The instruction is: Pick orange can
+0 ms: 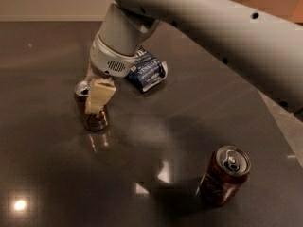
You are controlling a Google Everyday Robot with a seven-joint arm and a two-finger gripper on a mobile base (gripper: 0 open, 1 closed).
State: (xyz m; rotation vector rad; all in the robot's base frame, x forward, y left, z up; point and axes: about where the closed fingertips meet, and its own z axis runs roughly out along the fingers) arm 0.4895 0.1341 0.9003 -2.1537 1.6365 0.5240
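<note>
The orange can (96, 120) stands upright on the dark table (47, 174) at the left, its silver top showing at its upper left. My gripper (89, 104) is lowered over it from the arm that enters at the upper right. One cream finger (100, 95) hangs in front of the can's upper half; the other finger is hidden behind the can. The jaws stand open around the can, and the can rests on the table.
A crumpled blue snack bag (147, 70) lies just right of and behind the gripper. A dark red can (223, 175) stands at the front right. The table's right edge runs diagonally at the far right.
</note>
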